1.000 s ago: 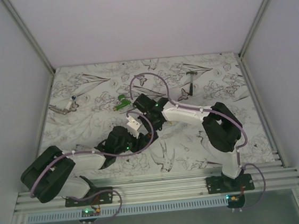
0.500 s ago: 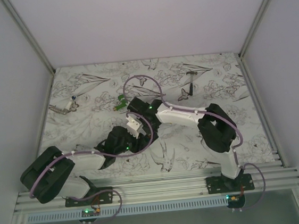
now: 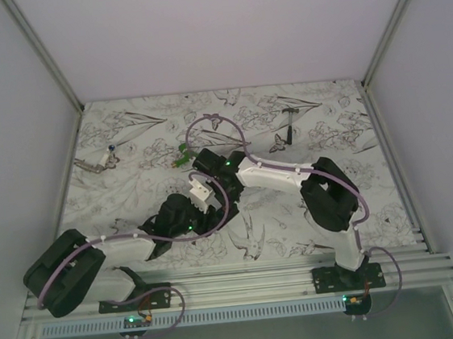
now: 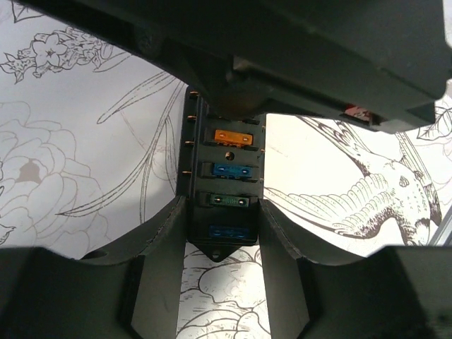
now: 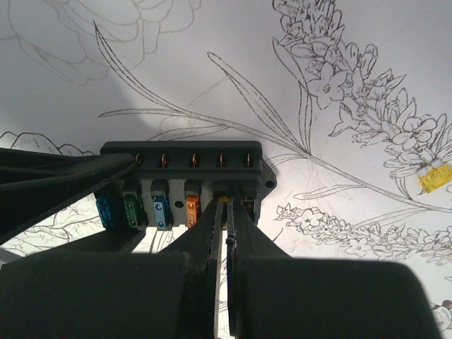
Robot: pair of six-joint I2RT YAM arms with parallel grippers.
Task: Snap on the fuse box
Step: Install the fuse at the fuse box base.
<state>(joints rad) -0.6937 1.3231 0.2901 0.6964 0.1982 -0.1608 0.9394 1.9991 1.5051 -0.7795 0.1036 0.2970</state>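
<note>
L hand [image 4: 222, 236] clamped across sides of fuse box [image 4: 226, 152]; box mid-bench [image 3: 375, 194], between both arms. R hand [image 5: 226, 212] fingers together, tips on slot just beside orange fuse [image 5: 193, 208]; anything pinched btwn tips: cannot tell. Step, judged: R pressing down to seat/snap while L braces. Next L hand opens, lets go of box. Beyond: green piece [image 3: 182, 152]; hammer-shaped tool [image 3: 290, 122] far R. No legible markings.
</note>
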